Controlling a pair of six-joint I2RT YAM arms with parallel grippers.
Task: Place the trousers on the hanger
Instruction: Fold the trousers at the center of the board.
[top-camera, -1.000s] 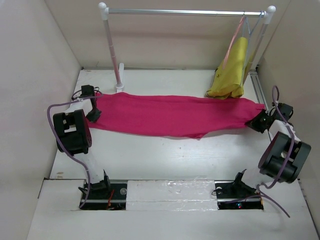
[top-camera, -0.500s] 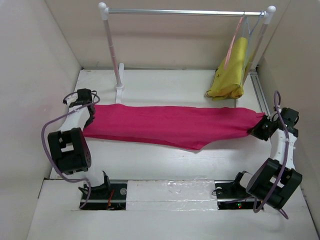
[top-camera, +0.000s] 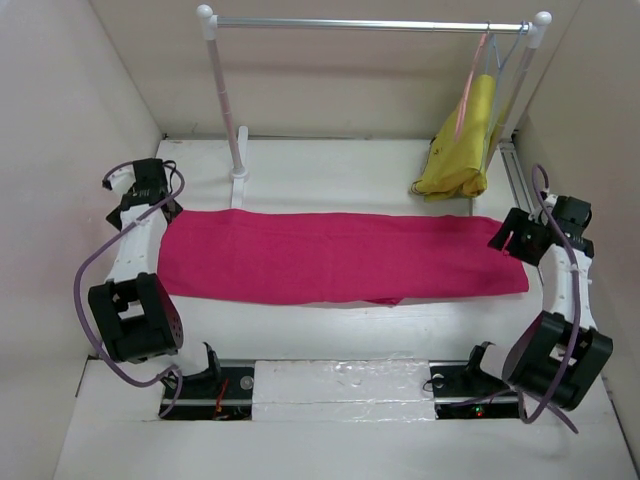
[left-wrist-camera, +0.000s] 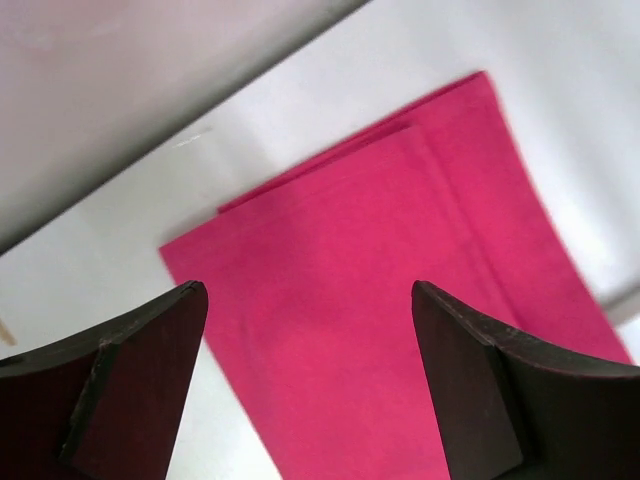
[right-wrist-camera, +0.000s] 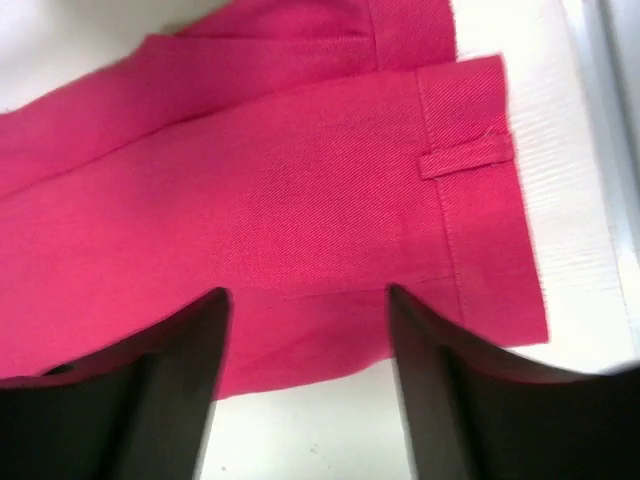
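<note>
The trousers, where did they lie?

Flat on the surface, stretched from side to side between the two arms and folded lengthwise. The waist end, with its belt loop, was on the right; the leg ends were on the left.

And the hanger?

The hanger hung from the rail at the far right corner, right beside a yellow garment hanging there. It was well apart from the trousers.

What was the left end effector doing?

The left end effector hung over the leg ends with its fingers spread wide. Nothing was between them, only pink cloth below.

And the right one?

Much the same. The right end effector stood over the waist end near the belt loop, fingers well apart, gripping nothing. Neither set of fingertips brushed the cloth.
</note>
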